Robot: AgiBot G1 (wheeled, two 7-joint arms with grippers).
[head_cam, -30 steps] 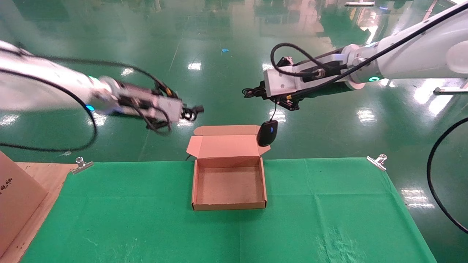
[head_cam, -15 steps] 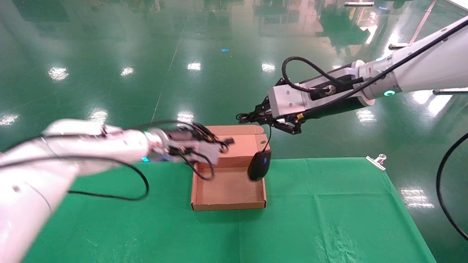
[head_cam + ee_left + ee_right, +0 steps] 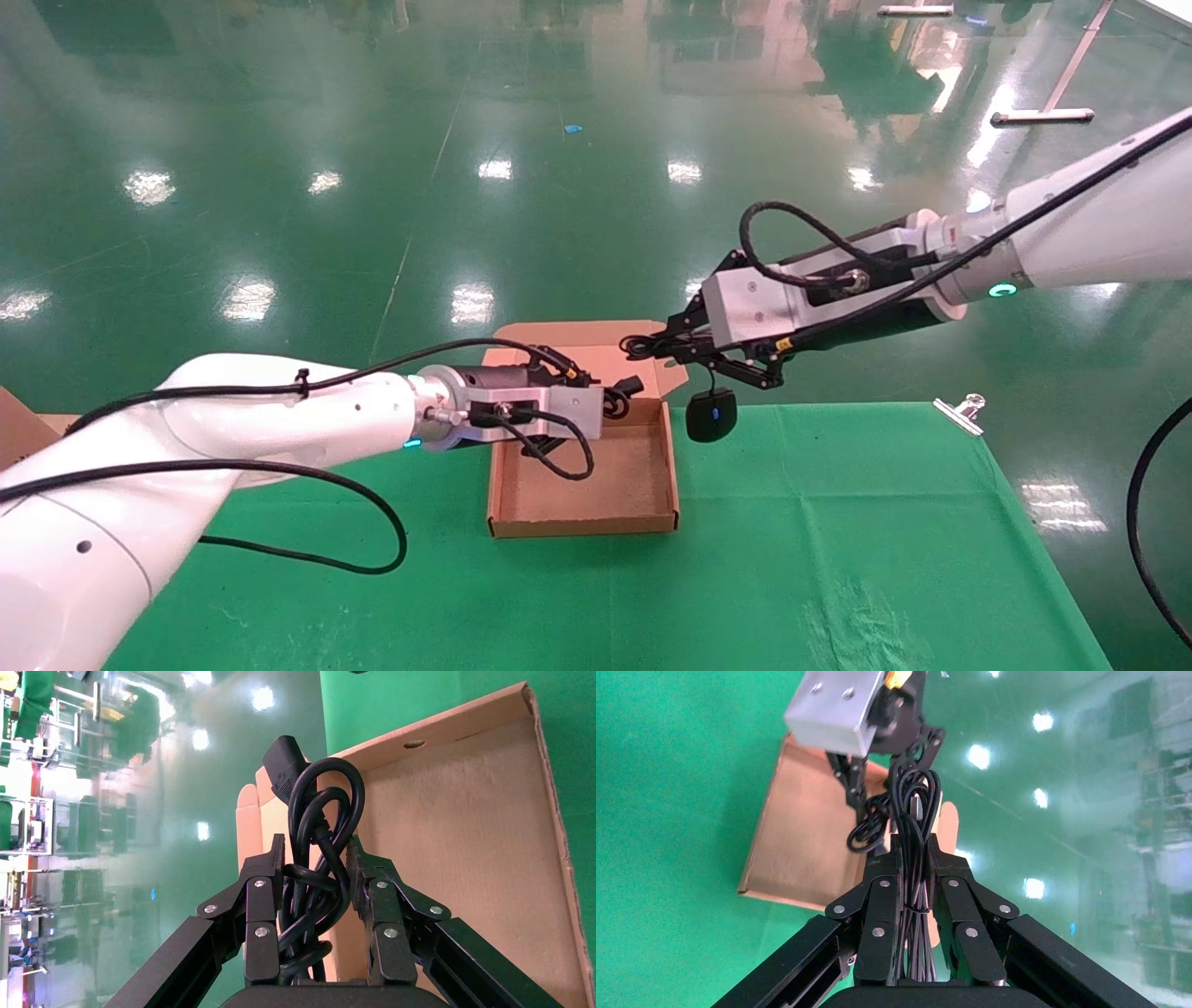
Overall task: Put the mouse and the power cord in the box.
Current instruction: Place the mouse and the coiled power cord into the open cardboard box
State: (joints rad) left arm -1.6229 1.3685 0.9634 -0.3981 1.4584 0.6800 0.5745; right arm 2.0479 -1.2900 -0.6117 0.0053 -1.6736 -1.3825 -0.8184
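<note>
Head view, left hand (image 3: 622, 399) clenching power cord (image 3: 616, 397) over box (image 3: 583, 518), right hand (image 3: 663, 349) gripping dangling mouse (image 3: 711, 415) cable

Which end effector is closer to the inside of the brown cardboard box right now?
Left. The left end effector, gripping the thick black power cord, hangs over the box interior. The right end effector holds the mouse cable bundle above the lid, mouse dangling outside.

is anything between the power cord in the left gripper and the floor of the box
Nothing visible. The left gripper holds the power cord above the box, whose cardboard floor below shows bare.
</note>
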